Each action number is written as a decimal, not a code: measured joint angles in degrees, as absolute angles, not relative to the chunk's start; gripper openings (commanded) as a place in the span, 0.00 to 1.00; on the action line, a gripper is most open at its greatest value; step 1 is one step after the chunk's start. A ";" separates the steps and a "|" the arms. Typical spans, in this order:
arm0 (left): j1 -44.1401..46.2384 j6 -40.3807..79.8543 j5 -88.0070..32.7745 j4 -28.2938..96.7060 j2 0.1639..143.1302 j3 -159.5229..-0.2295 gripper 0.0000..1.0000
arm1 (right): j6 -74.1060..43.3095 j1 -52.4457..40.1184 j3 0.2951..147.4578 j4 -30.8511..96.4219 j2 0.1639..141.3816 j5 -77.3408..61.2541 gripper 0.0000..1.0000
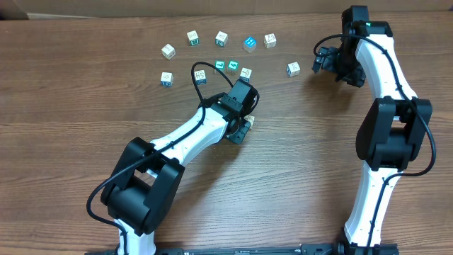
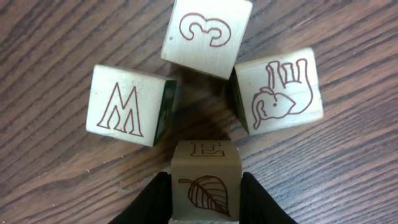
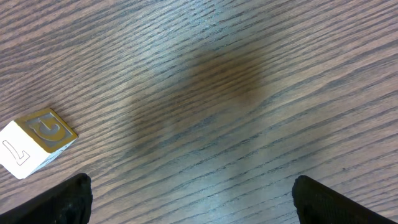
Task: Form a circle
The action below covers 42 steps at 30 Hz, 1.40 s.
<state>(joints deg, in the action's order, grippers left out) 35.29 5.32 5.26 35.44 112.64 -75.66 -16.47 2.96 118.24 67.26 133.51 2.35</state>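
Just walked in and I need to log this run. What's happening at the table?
The left gripper grips a leaf block next to the M block, the 3 block and the elephant block; together the four make a small ring. The right gripper hangs open over the table near a block, holding nothing. Other blocks lie scattered farther back.

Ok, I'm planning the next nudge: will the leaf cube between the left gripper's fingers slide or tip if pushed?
Probably slides: the leaf cube is flat-faced, with nothing round to roll on. It looks like rigid wood, so the left gripper should not deform it. Pushed forward, it may bump the M cube.
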 measured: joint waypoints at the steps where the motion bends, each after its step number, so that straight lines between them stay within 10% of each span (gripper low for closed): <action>1: 35.29 5.32 5.26 35.40 112.64 -75.66 0.25 | -16.49 2.96 118.24 67.26 133.51 2.31 1.00; 21: 35.16 4.67 5.74 44.49 113.34 -83.29 0.53 | -16.49 2.96 118.24 67.29 133.51 2.35 1.00; 33: 33.39 6.11 4.73 45.63 113.38 -93.36 0.05 | -16.49 2.96 118.24 67.26 133.51 2.33 1.00; 42: 35.88 7.14 0.16 43.59 113.38 -92.77 0.04 | -16.49 2.96 118.24 67.29 133.51 2.33 1.00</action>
<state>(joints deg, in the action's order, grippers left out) 35.88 7.14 0.16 43.59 113.38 -92.77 -16.49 2.96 118.24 67.29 133.51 2.33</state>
